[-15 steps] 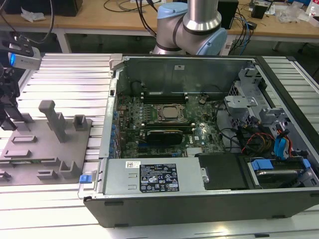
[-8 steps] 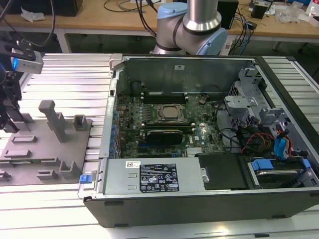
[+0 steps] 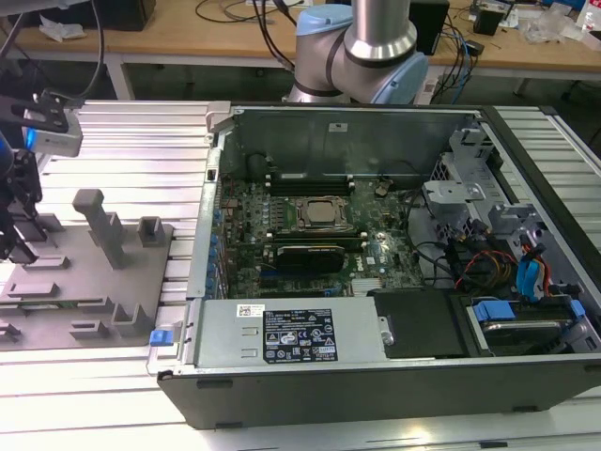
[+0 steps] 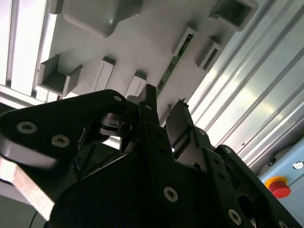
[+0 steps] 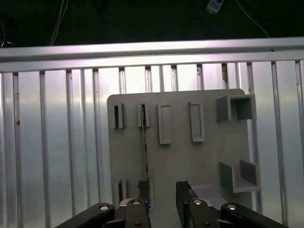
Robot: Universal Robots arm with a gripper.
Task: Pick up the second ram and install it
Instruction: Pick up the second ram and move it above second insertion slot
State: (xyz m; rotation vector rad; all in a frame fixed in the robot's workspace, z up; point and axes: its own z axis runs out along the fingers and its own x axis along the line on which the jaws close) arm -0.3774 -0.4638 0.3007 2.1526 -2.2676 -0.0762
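The second ram [image 5: 144,142] is a thin green stick standing on edge in a slot of the grey holder plate [image 5: 180,161]. It also shows in the second wrist view as a narrow green strip [image 4: 172,66]. My gripper [image 5: 163,192] hangs open just above the plate, holding nothing. One fingertip [image 5: 143,189] lines up with the near end of the stick, and the other [image 5: 183,190] stands to the side over bare plate. In the exterior view the gripper [image 3: 19,240] is at the far left, over the grey holder [image 3: 84,282].
An open computer case [image 3: 216,282] lies at the exterior view's middle and right. Inside are the motherboard, a silver CPU socket [image 3: 320,214] and black memory slots [image 3: 310,177]. Grey posts [image 3: 99,225] rise from the holder. The ribbed aluminium table [image 5: 57,142] lies underneath.
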